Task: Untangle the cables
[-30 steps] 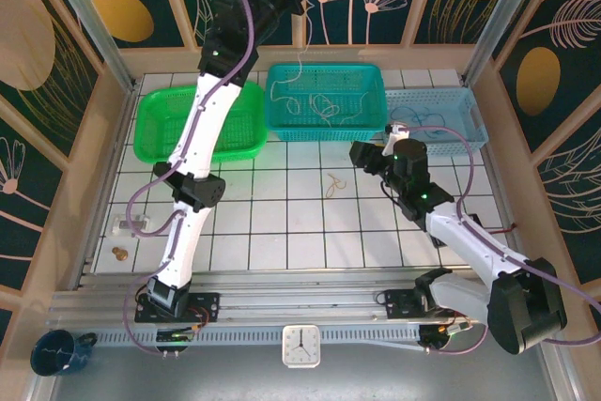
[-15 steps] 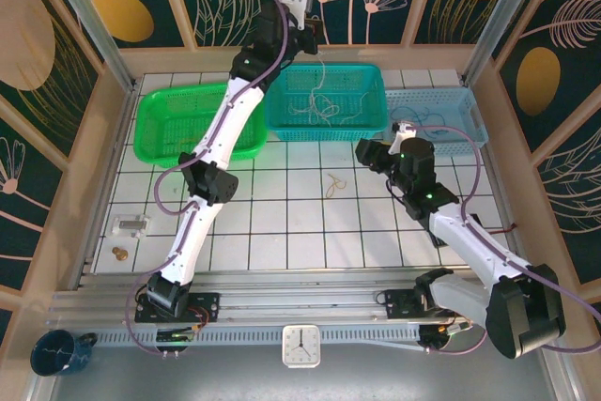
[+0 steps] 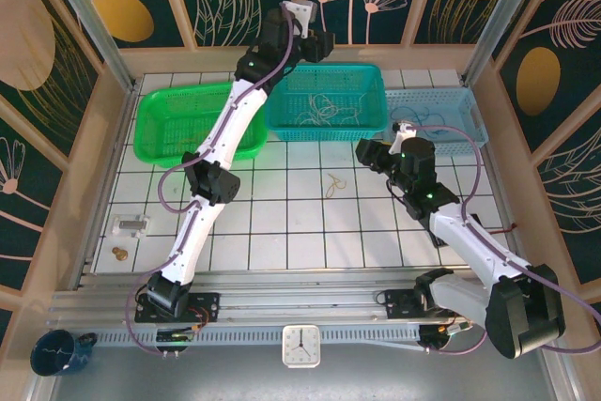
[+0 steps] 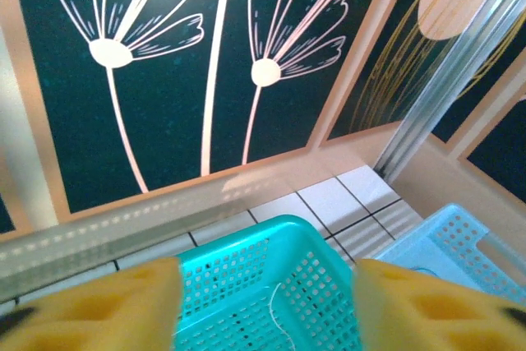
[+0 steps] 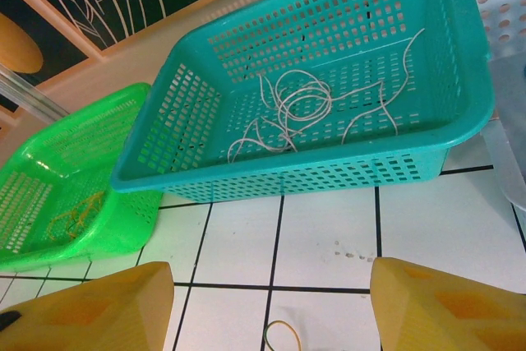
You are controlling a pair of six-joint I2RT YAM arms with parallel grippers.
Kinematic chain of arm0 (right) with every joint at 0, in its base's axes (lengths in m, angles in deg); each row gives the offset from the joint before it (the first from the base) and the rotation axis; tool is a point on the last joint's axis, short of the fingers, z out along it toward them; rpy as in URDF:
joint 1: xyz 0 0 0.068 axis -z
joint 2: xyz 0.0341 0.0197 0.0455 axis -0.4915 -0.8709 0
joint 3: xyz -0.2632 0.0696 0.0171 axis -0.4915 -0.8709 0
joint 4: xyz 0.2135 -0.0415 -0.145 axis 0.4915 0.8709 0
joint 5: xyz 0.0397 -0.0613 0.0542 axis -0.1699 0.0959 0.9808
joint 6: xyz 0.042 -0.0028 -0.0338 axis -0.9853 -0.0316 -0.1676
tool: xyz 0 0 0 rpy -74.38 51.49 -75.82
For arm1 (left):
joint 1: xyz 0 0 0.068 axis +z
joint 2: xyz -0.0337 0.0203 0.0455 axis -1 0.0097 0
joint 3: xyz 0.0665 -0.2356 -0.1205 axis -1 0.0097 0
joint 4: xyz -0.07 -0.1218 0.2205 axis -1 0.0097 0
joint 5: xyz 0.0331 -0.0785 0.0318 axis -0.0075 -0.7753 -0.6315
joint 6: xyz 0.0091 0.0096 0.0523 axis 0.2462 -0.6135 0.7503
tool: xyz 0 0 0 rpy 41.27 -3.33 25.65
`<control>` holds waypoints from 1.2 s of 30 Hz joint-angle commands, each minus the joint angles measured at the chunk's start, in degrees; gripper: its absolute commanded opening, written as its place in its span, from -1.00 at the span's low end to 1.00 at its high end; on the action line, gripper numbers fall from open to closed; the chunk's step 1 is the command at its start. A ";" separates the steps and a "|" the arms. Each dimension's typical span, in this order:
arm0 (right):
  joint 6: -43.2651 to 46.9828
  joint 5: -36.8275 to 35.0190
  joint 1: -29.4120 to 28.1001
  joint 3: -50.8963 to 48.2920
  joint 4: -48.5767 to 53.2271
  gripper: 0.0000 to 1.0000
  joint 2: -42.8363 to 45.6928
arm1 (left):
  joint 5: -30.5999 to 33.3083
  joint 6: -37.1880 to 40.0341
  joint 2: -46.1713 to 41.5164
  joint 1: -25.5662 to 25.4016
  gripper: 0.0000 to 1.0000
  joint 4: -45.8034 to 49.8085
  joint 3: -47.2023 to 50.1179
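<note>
Dark flower-print panels [image 4: 164,80] wall in a white tiled table [image 3: 282,232], and everything sort of hangs off the teal basket [image 3: 378,82] sitting at the far middle of it. Green basket [image 3: 155,133] is touching its left side, and a pale blue basket [image 3: 474,124] is tucked against its right.

Cables first: a loose bunch of white cables [image 5: 288,108] is lying on the floor of the teal basket, curled over each other. A few yellow-orange cables [image 5: 70,219] are down in the green one. One small yellowish loop [image 3: 333,183] sits on the bare tiles just in front of the teal basket, on the near side. A loose blue cable is in the blue basket too.

Left pincer [image 4: 265,302] hangs above the far rim of the teal basket, fingers spread wide with nothing between them.

Right pincer [image 5: 271,302] is well above the tiles just in front of the teal basket's right end, also spread apart and empty-handed, with that little loop on the tile below the gap.
</note>
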 commanded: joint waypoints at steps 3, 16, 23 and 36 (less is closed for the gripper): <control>-0.80 1.39 0.59 -0.48 -1.23 0.29 -1.16 | 7.36 1.06 -4.34 -0.34 0.97 5.06 -0.70; 5.31 7.78 0.05 0.20 -0.69 0.29 -11.97 | 15.16 0.59 -18.82 0.10 0.98 16.95 8.97; 11.69 10.18 -4.11 3.18 -0.38 0.30 -22.26 | 16.51 3.70 -35.59 0.10 0.98 15.93 30.56; 15.35 4.37 -8.49 7.63 -0.18 0.26 -32.52 | 15.76 -4.25 -76.36 0.80 0.98 -17.31 98.62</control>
